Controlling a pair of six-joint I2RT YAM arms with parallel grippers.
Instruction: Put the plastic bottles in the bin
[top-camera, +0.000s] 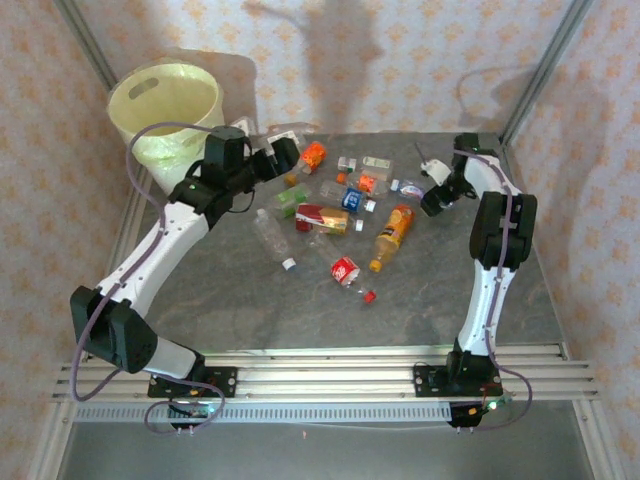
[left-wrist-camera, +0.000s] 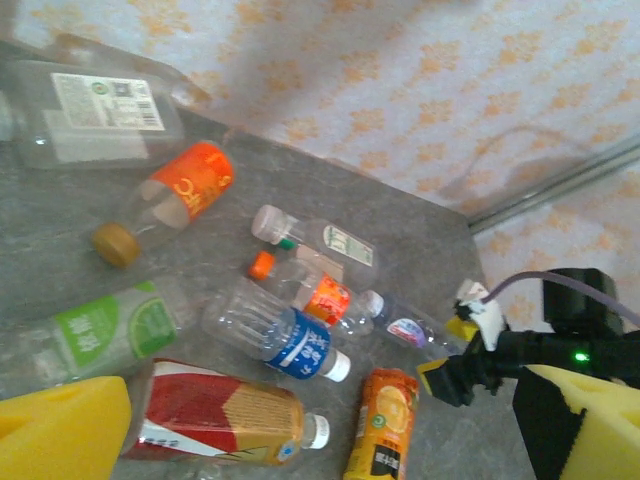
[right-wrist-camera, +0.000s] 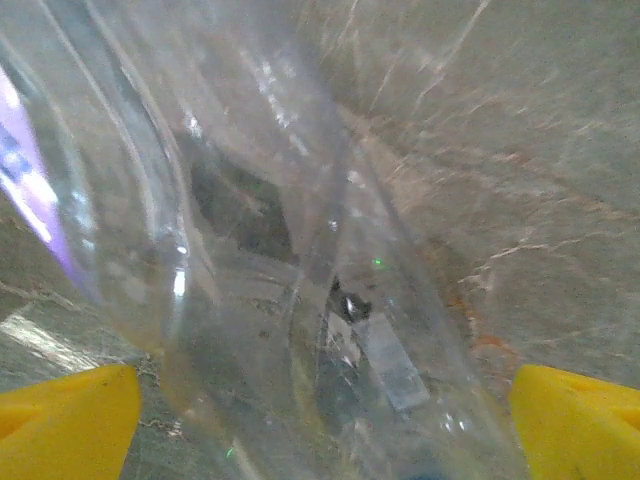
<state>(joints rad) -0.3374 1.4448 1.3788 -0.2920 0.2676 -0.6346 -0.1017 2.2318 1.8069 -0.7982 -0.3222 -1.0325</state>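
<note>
From above I see the bin (top-camera: 160, 150) by the desk's (top-camera: 220, 300) far-left corner, my left hand (top-camera: 272, 160) wide open near it, and the plastic bottles (top-camera: 345, 200) strewn mid-desk. The right wrist camera adds more: my right hand (right-wrist-camera: 320, 420) is wide, its yellow pads (right-wrist-camera: 70, 410) straddling a clear bottle (right-wrist-camera: 250, 250); whether they touch it I cannot tell.

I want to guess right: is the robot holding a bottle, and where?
Left fingers: nothing. The right fingers sit around the body of a clear crinkled plastic bottle, but a grip cannot be told.
</note>
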